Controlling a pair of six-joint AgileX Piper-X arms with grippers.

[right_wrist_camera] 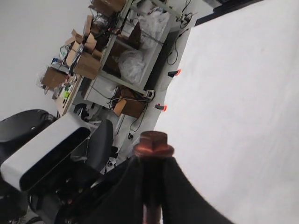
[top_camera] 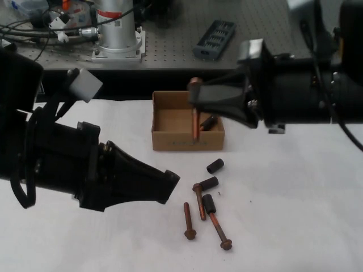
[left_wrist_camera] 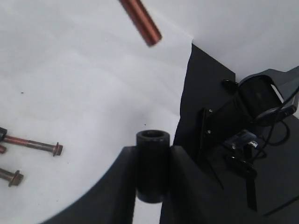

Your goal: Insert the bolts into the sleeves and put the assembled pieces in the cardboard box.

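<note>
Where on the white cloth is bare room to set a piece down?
Bare cloth right of the loose bolts and sleeves; also left of the cardboard box, beyond the left end effector. Crowded directly in front of the box.

- Held bolt (right_wrist_camera: pixel 153 142): shank hidden between the right claw (right_wrist_camera: pixel 153 161) fingers.
- Counter bolt (left_wrist_camera: pixel 10 177): shank cut off by the frame edge.
- Piece (top_camera: pixel 208 123) in cardboard box (top_camera: pixel 170 139): make-up too small to tell.

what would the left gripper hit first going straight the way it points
Probably the bolt in the right gripper, hanging ahead of the left gripper and its sleeve; depth is unclear, so it might miss.
</note>
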